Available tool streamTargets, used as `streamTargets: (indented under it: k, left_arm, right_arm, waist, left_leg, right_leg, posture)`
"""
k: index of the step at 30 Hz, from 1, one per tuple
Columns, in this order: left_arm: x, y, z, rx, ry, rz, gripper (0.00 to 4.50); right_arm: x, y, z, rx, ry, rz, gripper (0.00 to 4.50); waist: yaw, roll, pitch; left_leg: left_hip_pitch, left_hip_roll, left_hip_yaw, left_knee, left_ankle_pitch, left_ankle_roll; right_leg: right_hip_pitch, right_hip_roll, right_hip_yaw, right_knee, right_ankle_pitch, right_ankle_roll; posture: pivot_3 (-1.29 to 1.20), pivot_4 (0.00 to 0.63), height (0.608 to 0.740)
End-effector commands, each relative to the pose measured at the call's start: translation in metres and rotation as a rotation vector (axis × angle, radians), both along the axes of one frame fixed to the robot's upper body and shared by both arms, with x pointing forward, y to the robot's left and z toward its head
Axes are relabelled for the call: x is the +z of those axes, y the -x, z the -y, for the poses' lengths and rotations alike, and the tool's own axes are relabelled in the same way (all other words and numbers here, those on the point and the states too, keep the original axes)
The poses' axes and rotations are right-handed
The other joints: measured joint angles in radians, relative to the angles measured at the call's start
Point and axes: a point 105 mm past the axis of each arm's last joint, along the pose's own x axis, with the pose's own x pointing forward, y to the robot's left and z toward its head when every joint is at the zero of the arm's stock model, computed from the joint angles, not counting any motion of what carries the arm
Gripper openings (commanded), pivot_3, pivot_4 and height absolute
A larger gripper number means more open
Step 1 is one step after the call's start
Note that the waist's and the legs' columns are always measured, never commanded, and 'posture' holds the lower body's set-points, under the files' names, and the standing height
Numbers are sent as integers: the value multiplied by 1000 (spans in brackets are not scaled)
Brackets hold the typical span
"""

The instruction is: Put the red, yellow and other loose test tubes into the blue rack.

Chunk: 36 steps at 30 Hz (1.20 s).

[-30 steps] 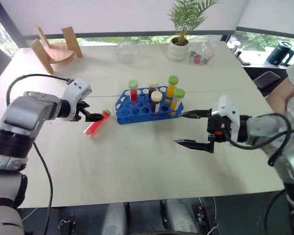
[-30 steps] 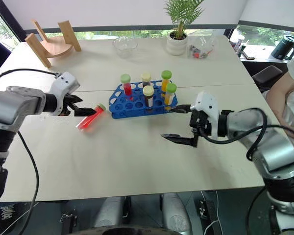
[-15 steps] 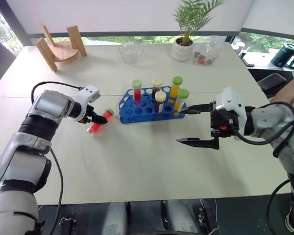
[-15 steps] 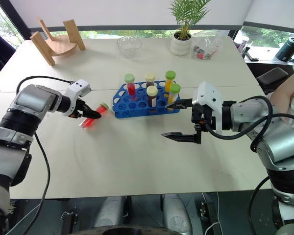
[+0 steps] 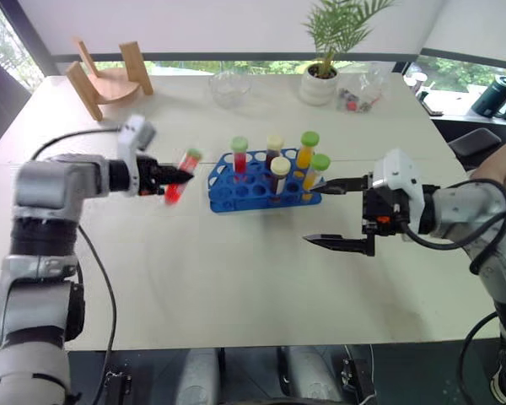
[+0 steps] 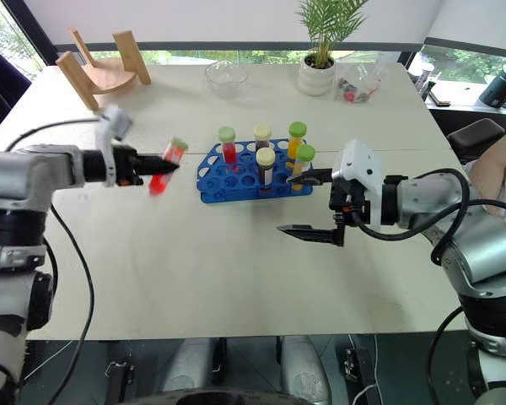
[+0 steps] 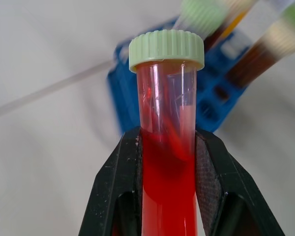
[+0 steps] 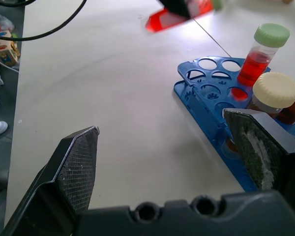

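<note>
Nearest us, our right hand (image 5: 336, 213) hangs above the bench (image 5: 236, 287) at about 4 o'clock from the blue rack (image 5: 261, 181), its two black fingers spread wide with nothing between them. One finger (image 5: 337, 244) reaches out low over the bare benchtop, the other (image 5: 344, 185) sits just beside the rack's right end. In the right wrist view the fingers frame mostly bare benchtop, with the rack partly behind the right-hand one.

At 9 o'clock from the rack, our left hand (image 5: 179, 175) is pinching the red test tube (image 5: 180, 174). The left wrist view shows the two fingers (image 7: 119, 191) pressed against the tube's sides around the red liquid, with the pale green cap (image 7: 166, 50) standing clear beyond the fingertips. In the head views the tube is lifted off the bench, tilted, its cap toward the rack, a small gap between tube and rack.

The rack itself holds five capped tubes standing upright: a red one with a green cap (image 5: 239, 155), a dark one with a cream cap (image 5: 280, 175), another cream-capped one (image 5: 274, 148), and two orange-yellow ones with green caps (image 5: 308, 150) (image 5: 319, 171).

Farther off, at 12 o'clock, stand a glass bowl (image 5: 229, 87) and a potted plant (image 5: 325, 74); a wooden stand (image 5: 110, 78) sits at 10 o'clock near the bench's far corner.
</note>
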Motion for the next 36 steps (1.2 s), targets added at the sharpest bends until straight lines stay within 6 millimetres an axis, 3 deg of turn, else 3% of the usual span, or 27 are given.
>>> streamTargets:
  k: [1, 6, 14, 25, 36]
  left_arm:
    - [27, 15, 18, -17, 158, 244, 825]
    - [4, 16, 55, -32, 230, 391, 825]
    - [-42, -20, 89, 96, 199, 502, 825]
    - [-67, -35, 96, 99, 166, 508, 825]
    - [-87, -34, 96, 97, 130, 512, 825]
  right_arm:
    - [13, 1, -2, -20, -42, 59, 4500]
    - [16, -3, -3, -52, -67, 71, 4500]
    - [16, 2, -3, -71, -64, 74, 4500]
    - [16, 6, -3, -99, -78, 74, 4500]
    - [17, 7, -5, -102, -81, 74, 4500]
  waist:
    - [3, 0, 0]
    - [1, 0, 0]
    - [3, 2, -1]
    - [0, 2, -1]
    - [-1, 2, -1]
  left_leg:
    - [0, 0, 0, 1, 0, 0]
    - [1, -1, 0, 8, 0, 0]
    - [2, -1, -1, 10, -1, 3]
    - [1, -1, -1, 10, -3, 5]
    - [2, -1, -1, 10, -3, 5]
  right_leg:
    - [1, 0, 0, 0, 0, 0]
    - [5, 0, 0, 0, 2, 3]
    - [8, 2, 0, -1, 2, 3]
    - [7, 2, 0, -3, 3, 4]
    - [8, 2, 0, -3, 3, 4]
  posture:
    - [0, 150, 740]
    - [0, 150, 740]
    - [0, 150, 740]
    - [0, 150, 740]
    - [0, 150, 740]
